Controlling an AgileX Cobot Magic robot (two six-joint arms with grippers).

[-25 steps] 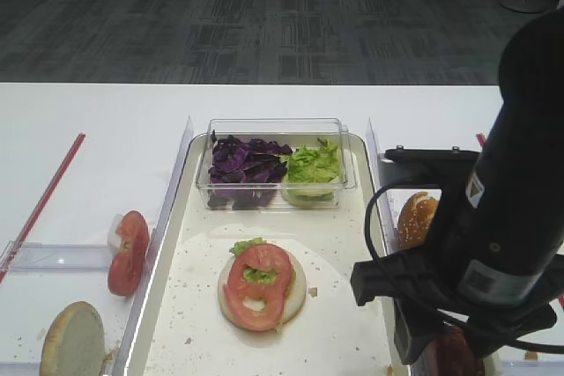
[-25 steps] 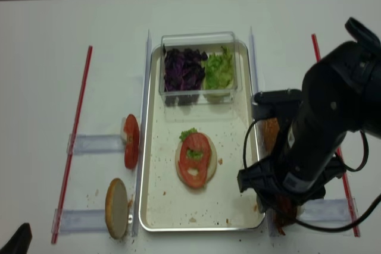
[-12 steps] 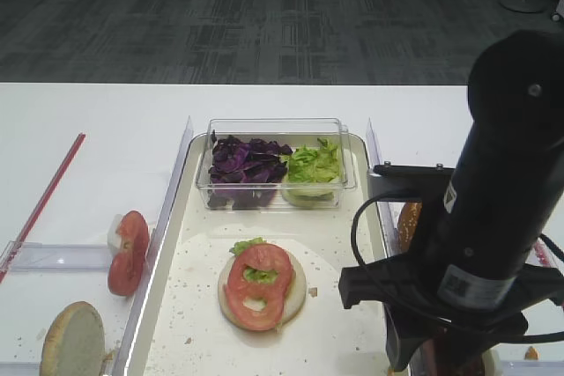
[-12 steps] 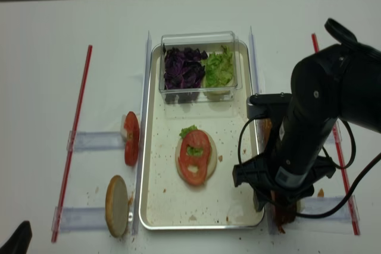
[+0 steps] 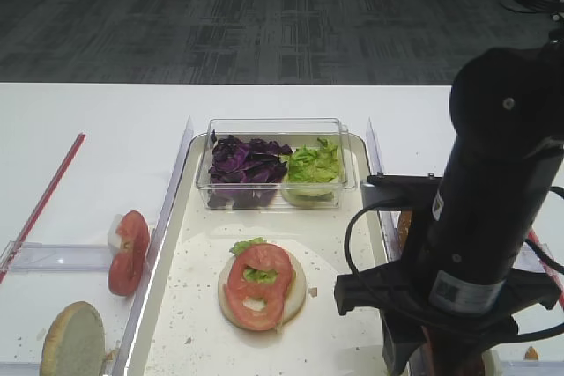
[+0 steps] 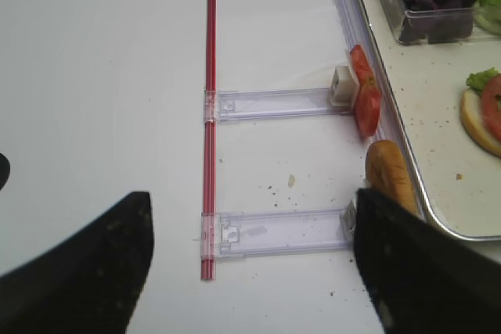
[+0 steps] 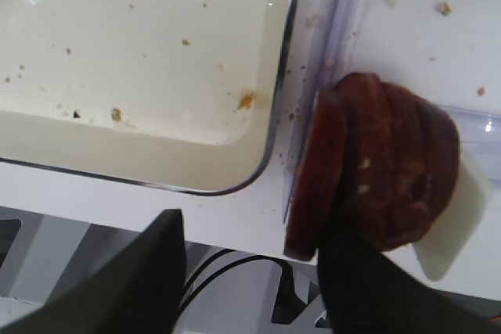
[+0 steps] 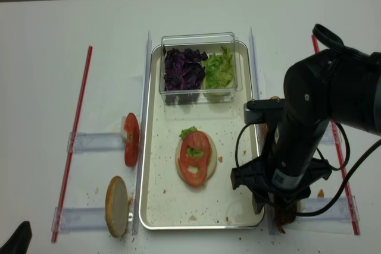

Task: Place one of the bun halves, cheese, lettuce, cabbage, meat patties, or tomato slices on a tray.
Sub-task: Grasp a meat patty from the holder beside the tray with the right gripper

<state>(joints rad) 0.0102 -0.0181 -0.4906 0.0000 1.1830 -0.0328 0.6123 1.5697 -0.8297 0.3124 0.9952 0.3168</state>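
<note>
Straddling the left end of a row of upright reddish-brown meat patties (image 7: 383, 170), the right gripper (image 7: 250, 271) had its dark fingers (image 7: 141, 271) apart, not yet clamped. The patties stood on edge on the white table (image 7: 407, 29), just right of the cream tray (image 7: 156, 76) with its metal rim. They looked soft, greasy and easily torn, so pinching one disc across its flat faces seemed wisest. Whether the right finger touched the meat could not be told. From above, the black arm hid the patties. The left gripper (image 6: 250, 263) hung open over bare table.
</note>
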